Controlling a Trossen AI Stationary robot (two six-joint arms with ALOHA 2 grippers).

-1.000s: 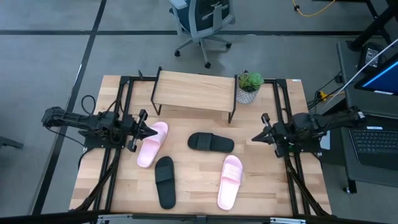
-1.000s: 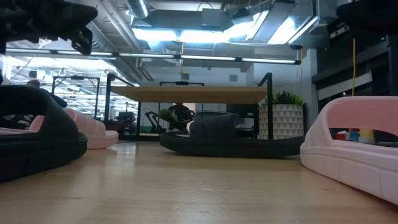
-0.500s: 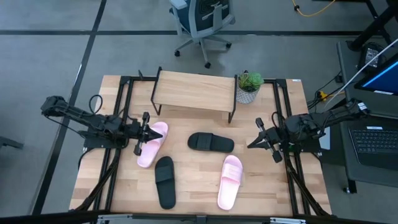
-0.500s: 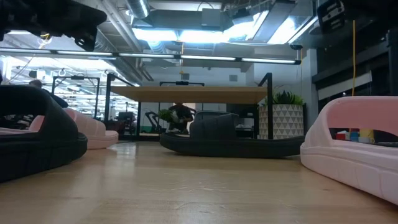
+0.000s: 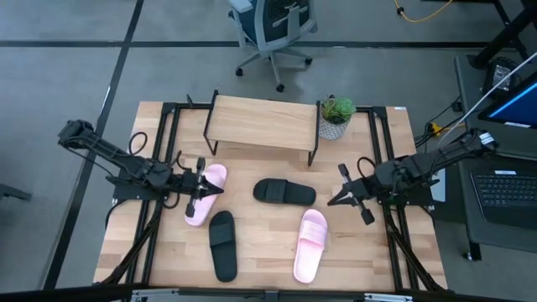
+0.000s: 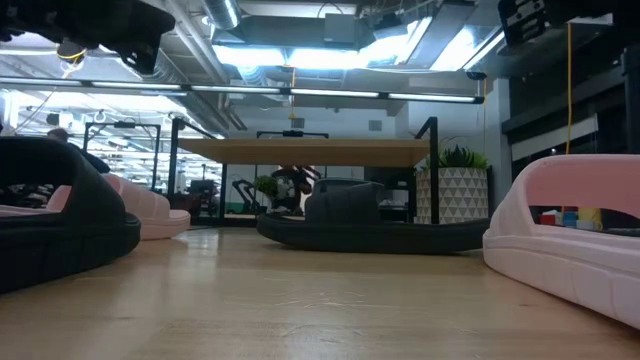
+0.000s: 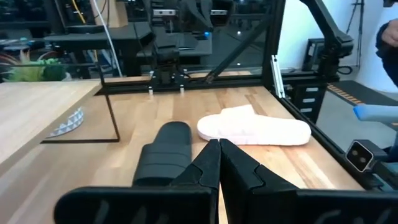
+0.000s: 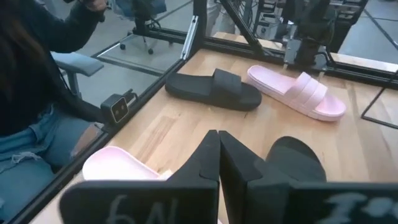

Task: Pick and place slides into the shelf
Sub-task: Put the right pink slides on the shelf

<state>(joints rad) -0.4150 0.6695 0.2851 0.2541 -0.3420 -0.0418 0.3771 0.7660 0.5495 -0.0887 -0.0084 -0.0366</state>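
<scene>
Four slides lie flat on their soles on the table. One pale pink slide [image 5: 204,196] lies at the left and another pink slide [image 5: 310,245] at the near right. One black slide [image 5: 285,192] lies in the middle and a second black slide [image 5: 222,245] nearer the front. The shelf [image 5: 260,122] stands on its black legs at the far edge. My left gripper [image 5: 220,190] [image 7: 219,146] hangs shut above the left pink slide. My right gripper [image 5: 329,202] [image 8: 217,135] hangs shut right of the middle black slide. Both are in the air.
A potted plant [image 5: 336,117] stands by the shelf's right end. Black frame rails [image 5: 382,168] run along both table sides. A seated person [image 8: 31,118] shows in the right wrist view just off the table's edge. Bare wood [image 5: 264,243] lies between the two front slides.
Both grippers have reached in toward the table's middle, drifting toward the near edge and staying at about the same height. The left one now hangs over the left pink slide. Both have stayed shut. The slides have not moved.
</scene>
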